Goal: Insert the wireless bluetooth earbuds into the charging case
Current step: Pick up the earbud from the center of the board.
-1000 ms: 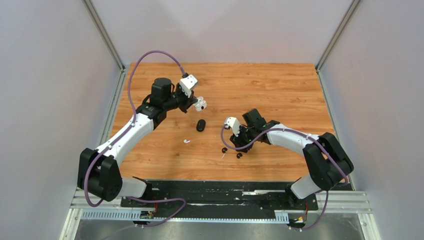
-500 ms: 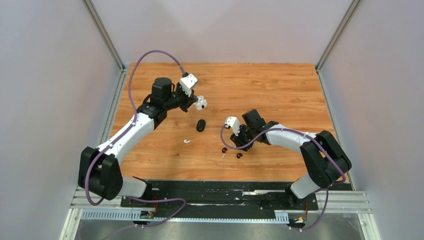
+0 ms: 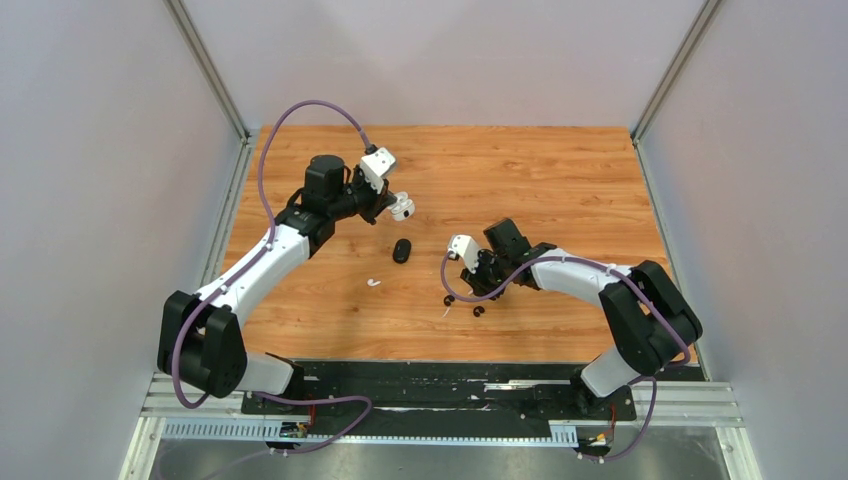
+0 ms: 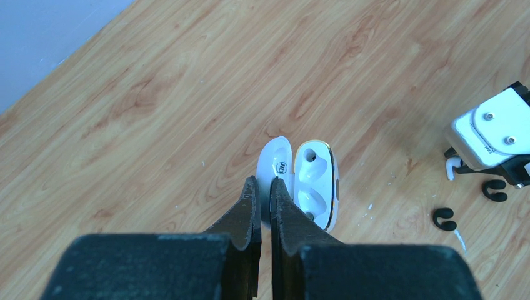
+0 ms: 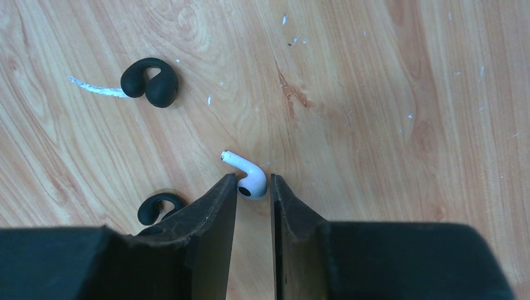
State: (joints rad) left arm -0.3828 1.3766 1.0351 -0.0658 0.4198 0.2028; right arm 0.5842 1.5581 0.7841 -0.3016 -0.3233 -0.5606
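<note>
My left gripper [image 4: 264,187] is shut on the lid of an open white charging case [image 4: 309,181] and holds it above the table, with its two empty sockets showing. From above, the white charging case [image 3: 402,208] is at the back left. My right gripper [image 5: 254,187] is low on the wood and open only narrowly. Its fingertips straddle the head of a white earbud [image 5: 249,178]. The left finger touches the bud and a thin gap remains at the right finger. Two black earbuds [image 5: 153,81] [image 5: 159,207] lie to its left. Another white earbud [image 3: 374,282] lies alone.
A closed black case [image 3: 402,250] lies on the wooden table [image 3: 560,180] between the arms. A thin white streak [image 5: 94,89] marks the wood beside the upper black earbud. Grey walls and metal rails bound the table on three sides.
My right gripper's jaws have narrowed around the white earbud while the arm stayed almost in place. The left arm and the white case have not moved.
</note>
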